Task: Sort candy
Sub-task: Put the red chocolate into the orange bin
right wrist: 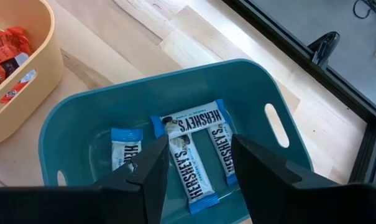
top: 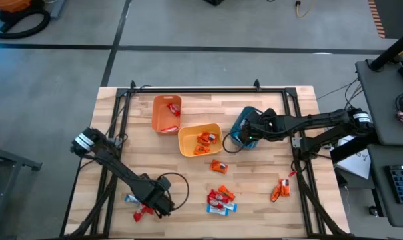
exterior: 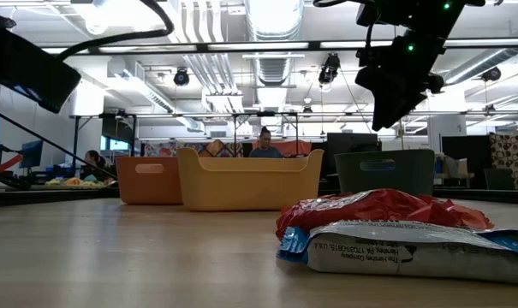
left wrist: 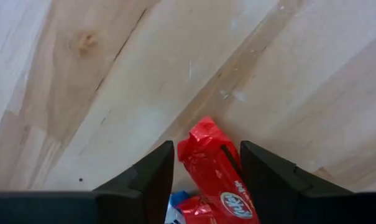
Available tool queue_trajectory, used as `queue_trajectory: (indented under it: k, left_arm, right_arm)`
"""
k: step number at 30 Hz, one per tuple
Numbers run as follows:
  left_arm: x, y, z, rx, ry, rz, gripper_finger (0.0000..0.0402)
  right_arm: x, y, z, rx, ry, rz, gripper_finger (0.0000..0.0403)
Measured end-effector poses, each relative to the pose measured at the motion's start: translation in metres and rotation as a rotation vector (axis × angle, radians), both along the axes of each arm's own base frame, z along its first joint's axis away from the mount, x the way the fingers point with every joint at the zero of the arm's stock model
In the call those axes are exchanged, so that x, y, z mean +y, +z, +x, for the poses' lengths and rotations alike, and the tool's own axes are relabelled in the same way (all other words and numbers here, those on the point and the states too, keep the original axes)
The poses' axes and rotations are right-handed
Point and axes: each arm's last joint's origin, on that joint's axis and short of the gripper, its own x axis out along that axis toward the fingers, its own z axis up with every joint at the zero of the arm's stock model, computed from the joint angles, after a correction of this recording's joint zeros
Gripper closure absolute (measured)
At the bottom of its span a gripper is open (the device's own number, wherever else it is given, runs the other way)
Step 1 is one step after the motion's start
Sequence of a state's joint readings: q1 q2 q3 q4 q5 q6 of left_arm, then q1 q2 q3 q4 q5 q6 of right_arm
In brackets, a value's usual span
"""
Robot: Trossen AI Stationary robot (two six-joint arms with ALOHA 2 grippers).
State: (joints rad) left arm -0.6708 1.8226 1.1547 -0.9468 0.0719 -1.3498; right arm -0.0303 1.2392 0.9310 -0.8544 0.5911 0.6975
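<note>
My left gripper (left wrist: 206, 171) (top: 154, 207) is low over the table's near left part, closing on a red wrapped candy (left wrist: 206, 162) (top: 142, 213). A blue-and-white bar (top: 131, 198) lies flat beside it. My right gripper (right wrist: 200, 168) (top: 246, 133) hangs open above the teal bin (right wrist: 175, 93) (top: 244, 123) and holds nothing. Four blue-and-white bars (right wrist: 188, 149) lie in that bin. More candy lies on the table: orange packets (top: 218, 166) (top: 280, 190) and a mixed cluster (top: 221, 199). My left gripper is closing around the red candy across its width, one finger (left wrist: 156, 177) on each long side, near the end (left wrist: 203, 140) that sticks out past the fingertips. The fingers point down from above. The candy appears to lie on the table, partly over a blue wrapper (left wrist: 178, 199).
The orange bin (top: 166, 113) holds red candy, and the yellow bin (top: 200, 140) next to it holds orange packets. A dark metal frame (top: 208, 90) runs along the table's far edge and sides. In the low view the cluster (exterior: 387, 231) fills the foreground.
</note>
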Motion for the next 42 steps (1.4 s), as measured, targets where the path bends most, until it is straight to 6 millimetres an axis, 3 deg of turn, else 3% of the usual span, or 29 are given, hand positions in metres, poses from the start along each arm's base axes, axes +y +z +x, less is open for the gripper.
queue_trajectory:
  k: [5,15,17,21,29,34,38,42]
  left_arm:
    - [0.000,-0.004,0.000,0.005,-0.031,0.002,0.0263]
    - [-0.002,-0.005,0.002,-0.016,-0.061,-0.008,0.0388]
    - [-0.002,-0.005,0.002,-0.018,-0.073,-0.008,0.0397]
    - [-0.002,-0.002,0.002,-0.039,-0.123,0.005,0.0400]
    - [0.000,0.038,0.010,-0.157,-0.316,0.126,0.0401]
    - [0.002,0.043,0.010,-0.101,-0.138,0.081,0.0398]
    - [0.000,0.038,0.010,-0.065,-0.088,0.047,0.0364]
    - [-0.002,0.030,0.012,-0.046,-0.032,0.061,0.0299]
  right_arm:
    - [0.000,0.000,0.000,0.000,0.000,0.000,0.0239]
    - [0.000,0.000,0.000,0.000,-0.001,0.000,0.0240]
    - [0.000,0.000,0.000,0.000,-0.001,0.000,0.0241]
    - [0.000,0.000,0.000,0.000,-0.001,-0.001,0.0239]
    - [0.000,0.000,0.000,0.000,0.000,-0.001,0.0243]
    - [0.000,0.000,0.000,0.000,0.000,-0.001,0.0244]
    - [0.000,0.000,0.000,-0.002,0.000,-0.003,0.0241]
    - [0.000,0.000,0.001,-0.005,0.001,-0.002,0.0239]
